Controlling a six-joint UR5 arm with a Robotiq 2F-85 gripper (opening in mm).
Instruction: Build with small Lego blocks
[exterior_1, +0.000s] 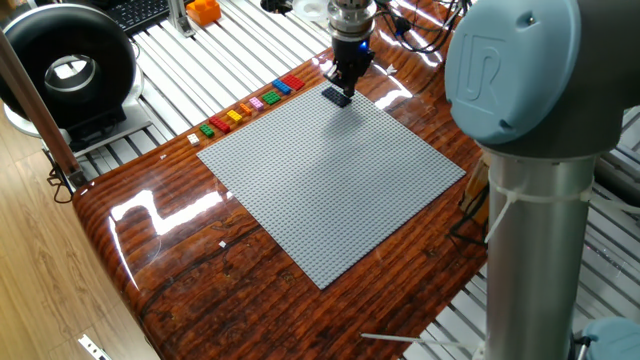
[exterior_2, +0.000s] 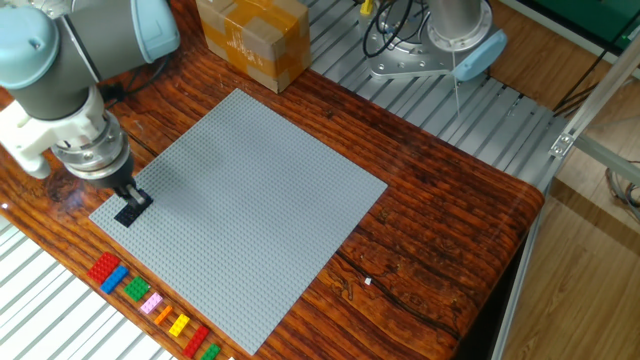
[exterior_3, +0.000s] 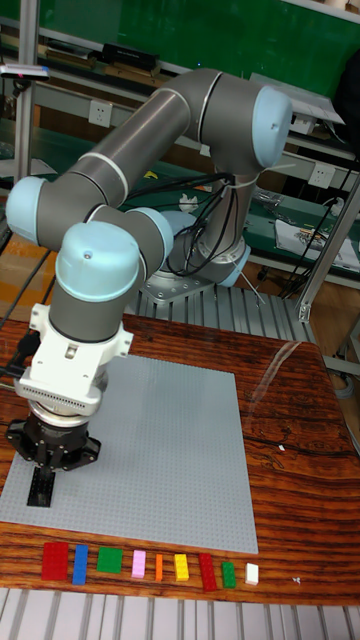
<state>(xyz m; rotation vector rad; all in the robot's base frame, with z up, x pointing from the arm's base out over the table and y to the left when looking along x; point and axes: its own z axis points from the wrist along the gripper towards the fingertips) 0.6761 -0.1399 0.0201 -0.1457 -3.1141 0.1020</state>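
Seen in the tall fixed view, at far left the tool (exterior_3: 40, 478) hangs low over the near-left corner of the grey baseplate (exterior_3: 160, 450), its closed fingers just over a dark brick (exterior_3: 40, 490) that sits on or just above the studs. To its right, along the counter (exterior_3: 290, 480) edge, lie the small Lego blocks (exterior_3: 150, 565) in a row. Likely best: press straight down, squared to the studs, then lift away.

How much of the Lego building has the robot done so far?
Just the start. One dark brick sits near a corner of the grey plate, and the claw is right over it; I can't tell if it grips. The rest of the plate is bare. The row of colored bricks lies on the wooden table beside the plate, all waiting.
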